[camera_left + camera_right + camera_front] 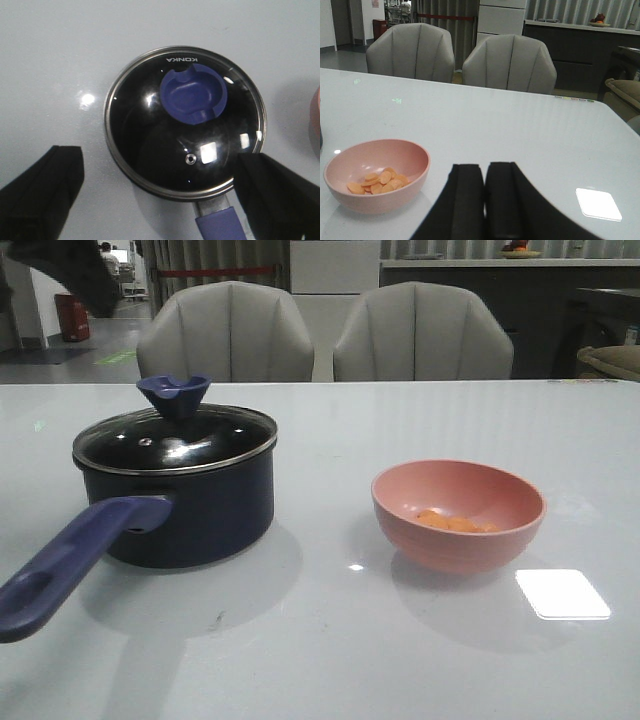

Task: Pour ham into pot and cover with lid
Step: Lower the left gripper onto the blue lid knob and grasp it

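Note:
The pot (pixel 200 510) stands on the left of the white table, its long purple-blue handle (pixel 70 555) pointing toward me. The glass lid (pixel 175 440) with its blue knob (pixel 173 395) sits on the pot. The ham (pixel 455 523) lies in a pink bowl (pixel 450 550) on the right. My left gripper (pixel 159 155) is open wide, looking down on the lid (pixel 140 130) and its knob (pixel 194 96), apart from them. My right gripper (pixel 484 167) is shut and empty, well above the table to the right of the bowl (pixel 380 202) and the ham (pixel 377 181). Neither gripper shows clearly in the front view.
Two grey chairs (pixel 230 335) stand behind the table's far edge. A bright light reflection (pixel 562 593) lies on the table right of the bowl. A dark blurred shape (pixel 60 270) hangs at the top left of the front view.

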